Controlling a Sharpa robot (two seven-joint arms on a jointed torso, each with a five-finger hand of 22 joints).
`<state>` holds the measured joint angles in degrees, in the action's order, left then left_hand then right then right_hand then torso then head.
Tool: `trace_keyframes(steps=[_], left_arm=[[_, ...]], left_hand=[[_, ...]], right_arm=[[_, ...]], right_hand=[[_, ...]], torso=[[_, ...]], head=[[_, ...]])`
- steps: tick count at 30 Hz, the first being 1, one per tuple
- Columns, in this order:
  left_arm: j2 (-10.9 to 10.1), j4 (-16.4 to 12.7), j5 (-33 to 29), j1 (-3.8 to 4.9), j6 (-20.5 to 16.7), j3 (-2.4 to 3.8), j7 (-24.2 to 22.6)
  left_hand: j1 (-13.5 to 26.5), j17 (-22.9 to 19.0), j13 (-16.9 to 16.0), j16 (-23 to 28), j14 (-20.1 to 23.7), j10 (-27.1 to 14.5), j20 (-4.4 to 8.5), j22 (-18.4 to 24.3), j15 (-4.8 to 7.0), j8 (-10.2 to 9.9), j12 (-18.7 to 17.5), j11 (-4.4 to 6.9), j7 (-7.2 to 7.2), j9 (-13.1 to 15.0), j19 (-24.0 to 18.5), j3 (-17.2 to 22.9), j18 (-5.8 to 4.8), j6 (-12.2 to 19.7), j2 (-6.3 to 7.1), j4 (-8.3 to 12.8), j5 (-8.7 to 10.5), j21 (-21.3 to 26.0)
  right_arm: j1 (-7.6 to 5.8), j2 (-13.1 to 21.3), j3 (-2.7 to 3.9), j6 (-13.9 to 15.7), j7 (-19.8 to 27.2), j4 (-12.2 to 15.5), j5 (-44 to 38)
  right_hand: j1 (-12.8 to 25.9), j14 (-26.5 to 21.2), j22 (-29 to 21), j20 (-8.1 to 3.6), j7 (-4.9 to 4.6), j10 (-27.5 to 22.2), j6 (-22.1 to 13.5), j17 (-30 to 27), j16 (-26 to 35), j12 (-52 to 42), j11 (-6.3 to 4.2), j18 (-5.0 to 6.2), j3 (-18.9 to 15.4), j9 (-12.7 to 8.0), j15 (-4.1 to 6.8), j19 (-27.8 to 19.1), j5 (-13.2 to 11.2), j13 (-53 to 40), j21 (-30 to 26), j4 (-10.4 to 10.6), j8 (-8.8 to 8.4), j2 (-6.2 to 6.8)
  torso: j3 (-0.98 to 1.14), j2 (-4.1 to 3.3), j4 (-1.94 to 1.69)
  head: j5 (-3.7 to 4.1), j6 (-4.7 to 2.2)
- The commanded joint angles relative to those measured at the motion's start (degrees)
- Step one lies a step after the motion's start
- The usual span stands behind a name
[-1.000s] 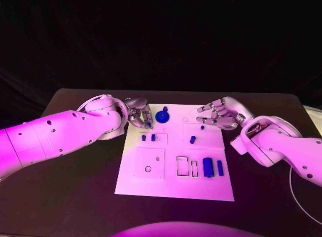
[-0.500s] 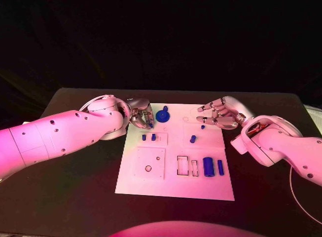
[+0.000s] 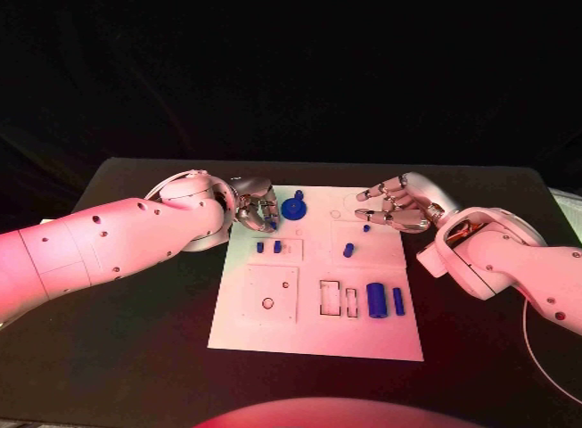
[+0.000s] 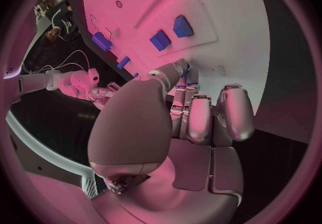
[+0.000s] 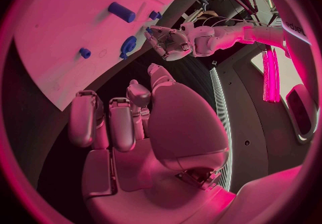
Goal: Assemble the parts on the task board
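— On the black table (image 3: 136,312), where is the white rectangular task board (image 3: 310,334) lying?
— Centrally. The left hand (image 3: 255,209) is seemingly pinching a small blue piece (image 3: 297,208); the right hand (image 3: 396,207) is hovering empty, fingers curled loosely apart.

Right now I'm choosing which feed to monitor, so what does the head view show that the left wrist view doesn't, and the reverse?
Head view: the task board's full outline, and the left arm and left hand seen from above. Left wrist view: the undersides of that hand's fingers, curled at the board's edge. Both: the two small blue blocks, the large blue cylinder and the right hand.
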<state>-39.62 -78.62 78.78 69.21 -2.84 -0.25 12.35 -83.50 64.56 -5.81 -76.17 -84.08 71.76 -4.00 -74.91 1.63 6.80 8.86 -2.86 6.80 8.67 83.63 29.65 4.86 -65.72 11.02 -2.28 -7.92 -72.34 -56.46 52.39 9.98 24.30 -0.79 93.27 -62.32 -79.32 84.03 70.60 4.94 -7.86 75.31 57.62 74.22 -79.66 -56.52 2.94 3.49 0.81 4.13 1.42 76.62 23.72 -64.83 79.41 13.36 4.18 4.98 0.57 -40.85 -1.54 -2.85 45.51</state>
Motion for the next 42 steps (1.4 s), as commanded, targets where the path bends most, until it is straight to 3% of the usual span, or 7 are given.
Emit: trace_keyframes(steps=[1,17,27,32,42], left_arm=[[0.2,-0.1,-0.1,-0.11,2.1,-0.11,0.2],[0.3,-0.2,-0.1,-0.12,2.8,-0.16,0.4],[0.4,0.1,-0.4,-0.12,3.0,-0.17,1.3],[0.4,0.2,-0.5,-0.12,3.1,-0.17,1.5],[0.4,0.2,-0.5,-0.11,2.9,-0.17,1.6]], left_hand=[[0.6,-0.1,-0.1,0.0,-1.6,0.4,-0.2,-2.1,0.06,-0.2,-0.4,-0.05,0.06,0.0,0.3,0.4,-0.76,-0.5,0.12,0.1,0.15,-0.2],[0.8,-0.3,-0.1,0.1,-1.6,0.5,-0.17,-2.1,0.12,-0.2,-0.5,0.01,-0.01,0.0,0.3,0.4,-0.76,-0.6,0.17,0.3,0.18,-0.2],[2.8,-0.9,0.7,-0.1,-1.4,-3.3,-1.03,-1.9,-1.18,-3.3,-3.8,-1.68,1.56,-1.8,-0.1,1.3,-0.72,4.2,1.31,0.6,0.09,0.5],[3.5,-1.2,1.1,-0.1,-1.3,-4.7,-1.49,-1.6,-1.59,-3.3,-4.9,-2.21,1.9,-2.8,-0.3,1.7,-0.58,6.4,1.94,0.7,0.1,1.1],[3.8,-1.4,1.4,-0.1,-1.2,-5.9,-1.77,-0.9,-1.84,-3.2,-5.3,-2.52,2.1,-3.2,-0.7,1.9,-0.37,6.8,2.14,0.8,0.11,2.1]], right_arm=[[0.04,0.0,0.0,-0.7,0.4,0.1,-0.3],[0.04,0.0,0.0,-0.7,0.4,0.0,-0.3],[0.04,0.0,0.0,-0.7,0.4,0.0,-0.3],[0.04,0.0,0.0,-0.7,0.4,0.0,-0.3],[0.04,0.0,0.0,-0.6,0.4,0.0,-0.3]], right_hand=[[0.2,2.7,-0.1,0.11,0.01,-0.3,0.5,-0.1,0.4,-0.1,-0.17,1.06,0.1,0.0,-0.07,-0.4,0.3,0.1,-0.3,0.2,0.0,-0.21],[0.2,2.7,-0.1,0.11,0.01,-0.3,0.5,-0.1,0.4,-0.1,-0.17,1.06,0.1,0.0,-0.07,-0.4,0.3,0.1,-0.3,0.2,0.0,-0.21],[0.2,2.7,-0.1,0.11,0.01,-0.3,0.5,-0.1,0.4,-0.1,-0.17,1.06,0.1,0.0,-0.07,-0.4,0.3,0.1,-0.3,0.2,0.0,-0.21],[0.2,2.7,-0.1,0.11,0.01,-0.3,0.5,-0.1,0.4,-0.1,-0.17,1.06,0.1,0.0,-0.07,-0.4,0.3,0.1,-0.3,0.2,0.0,-0.21],[0.2,2.7,-0.1,0.11,0.01,-0.3,0.5,-0.1,0.4,-0.1,-0.17,1.06,0.1,0.0,-0.07,-0.4,0.3,0.1,-0.3,0.2,0.0,-0.21]], torso=[[-0.01,0.01,-0.03],[-0.04,0.04,-0.07],[-0.02,0.01,-0.05],[-0.01,0.0,-0.02],[-0.03,0.07,-0.08]], head=[[0.04,0.13],[0.03,0.28],[-0.04,0.38],[-0.02,0.48],[0.08,0.53]])
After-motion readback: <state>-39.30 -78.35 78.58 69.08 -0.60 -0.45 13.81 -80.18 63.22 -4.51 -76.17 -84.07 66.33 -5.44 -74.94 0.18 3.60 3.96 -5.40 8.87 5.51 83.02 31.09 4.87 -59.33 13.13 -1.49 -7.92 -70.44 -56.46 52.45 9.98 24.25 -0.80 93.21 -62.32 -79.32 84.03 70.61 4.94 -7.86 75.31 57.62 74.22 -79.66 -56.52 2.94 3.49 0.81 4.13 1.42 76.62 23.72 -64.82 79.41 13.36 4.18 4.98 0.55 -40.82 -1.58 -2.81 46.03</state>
